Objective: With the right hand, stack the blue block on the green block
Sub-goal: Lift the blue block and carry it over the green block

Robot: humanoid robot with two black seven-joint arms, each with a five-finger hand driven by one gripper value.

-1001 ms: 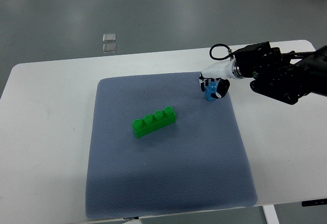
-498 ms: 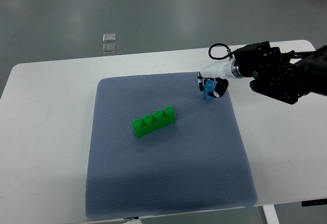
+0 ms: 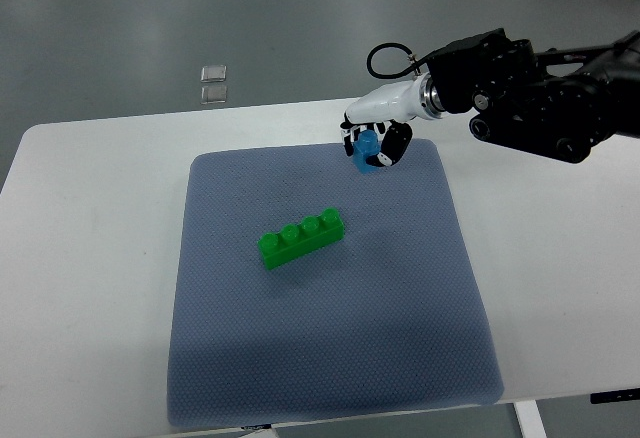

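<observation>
Blue plastic, the small studded block [image 3: 368, 151] sits clamped in the curled fingers of the right hand [image 3: 374, 144], above the far edge of the grey-blue textured mat [image 3: 330, 358] on the white table [image 3: 90, 288]. The grip encloses the block's sides, probably to leave its underside free for mating. The green four-stud plastic brick [image 3: 301, 237] lies near the mat's centre, well apart from the hand, studs upward, ready to receive. Judged stage: carrying; placement is not yet done.
</observation>
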